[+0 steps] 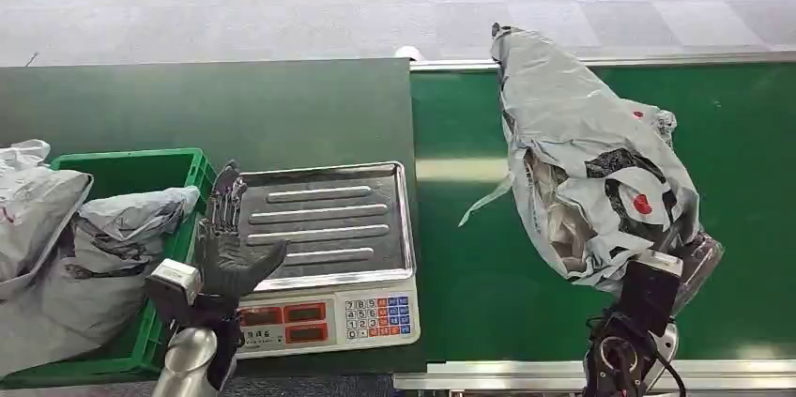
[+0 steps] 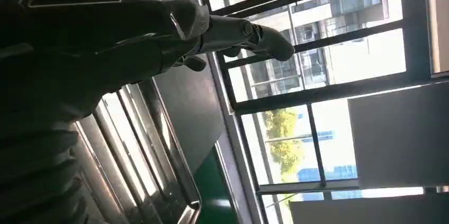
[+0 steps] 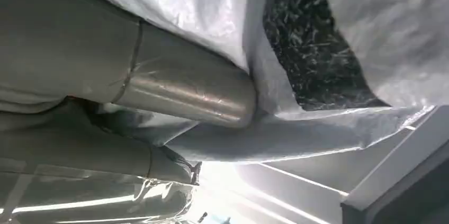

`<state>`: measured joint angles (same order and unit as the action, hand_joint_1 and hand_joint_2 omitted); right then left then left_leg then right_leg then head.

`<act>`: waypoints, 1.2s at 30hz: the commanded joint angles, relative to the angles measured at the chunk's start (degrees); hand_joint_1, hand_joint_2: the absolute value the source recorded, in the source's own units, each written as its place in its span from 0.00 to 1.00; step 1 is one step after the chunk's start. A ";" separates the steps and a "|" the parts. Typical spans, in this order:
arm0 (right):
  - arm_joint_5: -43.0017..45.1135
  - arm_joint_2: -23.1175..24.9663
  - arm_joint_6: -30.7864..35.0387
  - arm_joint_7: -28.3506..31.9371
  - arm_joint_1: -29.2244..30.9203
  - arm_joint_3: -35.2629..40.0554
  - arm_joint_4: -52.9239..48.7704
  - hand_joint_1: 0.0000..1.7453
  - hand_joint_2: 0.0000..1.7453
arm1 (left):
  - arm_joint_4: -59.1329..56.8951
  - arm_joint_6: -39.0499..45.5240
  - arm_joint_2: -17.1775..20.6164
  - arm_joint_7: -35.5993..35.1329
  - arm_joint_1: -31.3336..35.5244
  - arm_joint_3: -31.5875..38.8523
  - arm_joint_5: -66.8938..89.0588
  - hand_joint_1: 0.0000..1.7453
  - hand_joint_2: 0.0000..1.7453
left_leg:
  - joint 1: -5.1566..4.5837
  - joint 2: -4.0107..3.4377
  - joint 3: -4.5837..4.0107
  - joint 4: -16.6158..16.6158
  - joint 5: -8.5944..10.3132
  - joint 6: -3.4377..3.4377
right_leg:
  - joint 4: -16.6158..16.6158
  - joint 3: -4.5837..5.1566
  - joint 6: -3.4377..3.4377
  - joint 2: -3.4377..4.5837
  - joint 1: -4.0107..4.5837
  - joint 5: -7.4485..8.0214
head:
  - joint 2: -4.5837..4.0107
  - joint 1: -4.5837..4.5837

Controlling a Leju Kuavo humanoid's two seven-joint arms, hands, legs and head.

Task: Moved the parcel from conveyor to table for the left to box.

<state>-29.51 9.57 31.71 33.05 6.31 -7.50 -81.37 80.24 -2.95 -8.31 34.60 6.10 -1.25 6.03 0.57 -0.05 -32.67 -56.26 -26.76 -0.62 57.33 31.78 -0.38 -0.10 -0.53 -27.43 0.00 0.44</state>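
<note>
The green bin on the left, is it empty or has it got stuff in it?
Not empty. The green bin holds crumpled grey parcel bags that fill most of it and spill over its left side.

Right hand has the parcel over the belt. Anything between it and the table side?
Nothing visible blocks it. The parcel is held up by the right hand over the green conveyor. Toward the table, the scale sits at the table's near edge, its tray bare. The left hand hovers at the scale's left edge.

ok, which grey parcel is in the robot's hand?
The big grey parcel over the conveyor, gripped by the right hand; the other parcels lie in the green crate.
</note>
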 commanded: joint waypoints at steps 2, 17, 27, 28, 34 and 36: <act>-4.58 -3.14 -0.30 0.20 1.24 5.49 -1.31 0.88 0.00 | 2.56 7.42 -0.74 3.14 -1.26 2.20 2.07 0.00 1.00 | -0.01 -0.03 0.04 0.04 0.00 0.02 | -0.05 -0.03 0.01 0.05 0.00 0.02 | 0.00 0.00; -31.71 -11.22 1.40 -8.68 13.60 27.40 11.08 1.00 0.00 | 9.79 18.23 0.08 5.40 -2.81 2.46 -3.71 0.00 1.00 | 0.00 -0.27 0.11 0.10 0.02 0.04 | -0.11 -0.05 0.01 0.29 0.01 0.12 | 0.00 -0.02; -38.28 -11.29 -0.50 -10.33 21.94 36.88 23.24 1.00 0.00 | 6.96 17.51 0.69 5.40 -1.64 1.64 -4.15 0.00 1.00 | 0.00 -0.13 0.09 0.03 0.01 0.03 | -0.04 -0.05 0.02 0.13 0.00 0.06 | 0.00 0.00; -39.60 -11.11 -0.49 -11.10 23.47 38.97 25.72 1.00 0.00 | 6.80 18.13 0.85 5.40 -1.43 1.49 -3.42 0.00 1.00 | 0.00 -0.22 0.14 0.10 0.03 0.04 | -0.11 -0.08 0.03 0.22 0.01 0.11 | 0.00 -0.02; -41.21 -9.99 0.97 -12.37 26.88 43.88 34.48 1.00 0.00 | 8.25 20.55 1.37 5.40 -1.33 0.53 -3.13 0.00 1.00 | 0.01 -0.07 0.06 0.05 0.06 0.02 | -0.05 -0.02 0.03 0.09 0.02 0.07 | 0.00 -0.02; -41.28 -9.45 0.59 -12.11 27.18 45.20 37.56 1.00 0.00 | 7.80 20.29 1.45 5.40 -1.11 0.39 -3.28 0.00 1.00 | 0.01 -0.08 0.11 0.08 0.06 0.03 | -0.09 -0.08 0.03 0.09 0.02 0.08 | 0.00 -0.02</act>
<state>-70.38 -0.31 32.09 20.94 27.39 29.30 -59.72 91.47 16.91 -8.46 39.78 3.29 0.04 2.75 0.58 -0.07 -32.69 -56.26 -26.72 -0.61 57.33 31.80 -0.36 -0.09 -0.52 -27.40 0.00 0.42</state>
